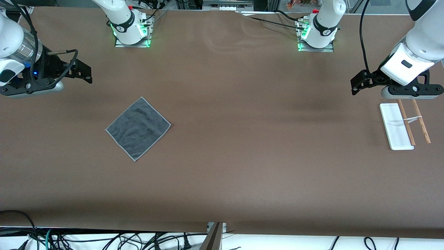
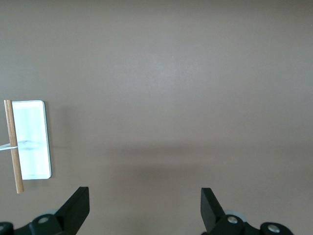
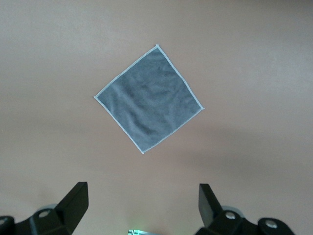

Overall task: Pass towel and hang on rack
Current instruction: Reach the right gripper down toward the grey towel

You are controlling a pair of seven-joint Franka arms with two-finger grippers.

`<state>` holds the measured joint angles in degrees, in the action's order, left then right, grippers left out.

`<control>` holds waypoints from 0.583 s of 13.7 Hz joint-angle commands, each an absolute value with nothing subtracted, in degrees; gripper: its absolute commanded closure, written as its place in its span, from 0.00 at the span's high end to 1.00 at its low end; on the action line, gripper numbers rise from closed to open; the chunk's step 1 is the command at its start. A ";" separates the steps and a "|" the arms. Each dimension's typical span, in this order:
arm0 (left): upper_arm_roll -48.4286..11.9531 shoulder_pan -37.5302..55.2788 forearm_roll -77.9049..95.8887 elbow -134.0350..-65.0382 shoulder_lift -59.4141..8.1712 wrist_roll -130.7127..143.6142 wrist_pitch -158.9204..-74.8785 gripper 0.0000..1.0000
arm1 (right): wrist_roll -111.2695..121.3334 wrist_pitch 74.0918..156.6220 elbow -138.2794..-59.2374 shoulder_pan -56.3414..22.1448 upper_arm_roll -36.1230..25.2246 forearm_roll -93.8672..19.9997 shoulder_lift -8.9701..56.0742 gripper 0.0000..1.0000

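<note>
The towel [image 1: 138, 128] lies flat on the brown table, dark grey side up with a pale hem, toward the right arm's end. It also shows in the right wrist view [image 3: 148, 98]. The rack [image 1: 396, 126] stands at the left arm's end: a white base with two thin wooden rods [image 1: 422, 122] over it. Part of the rack [image 2: 31, 139] shows in the left wrist view. My right gripper [image 1: 88, 73] is open and empty, up over bare table, apart from the towel; it shows as [image 3: 142, 198]. My left gripper [image 1: 354, 85] is open and empty, up over bare table beside the rack; it shows as [image 2: 145, 200].
The two arm bases [image 1: 131, 33] [image 1: 316, 36] with green lights stand along the table's edge farthest from the front camera. Loose cables [image 1: 104, 239] hang below the table's nearest edge. Wide brown table surface lies between the towel and the rack.
</note>
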<state>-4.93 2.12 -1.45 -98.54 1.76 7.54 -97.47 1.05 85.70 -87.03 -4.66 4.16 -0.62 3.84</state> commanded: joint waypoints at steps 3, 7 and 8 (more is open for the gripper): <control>-5.01 1.76 -1.23 -98.35 2.20 6.59 -96.59 1.00 | 1.84 84.63 -87.63 -3.52 5.27 0.00 3.16 1.00; -5.01 1.76 -1.23 -98.35 2.20 6.59 -96.59 1.00 | 1.23 91.46 -87.63 -3.87 5.36 0.53 10.78 1.00; -5.01 1.76 -1.23 -98.35 2.20 6.59 -96.59 1.00 | 1.23 94.71 -87.71 -3.95 5.36 0.53 14.03 1.00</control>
<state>-4.92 2.12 -1.45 -98.55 1.76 7.54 -97.47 1.06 90.19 -88.32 -4.65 4.42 -0.49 8.22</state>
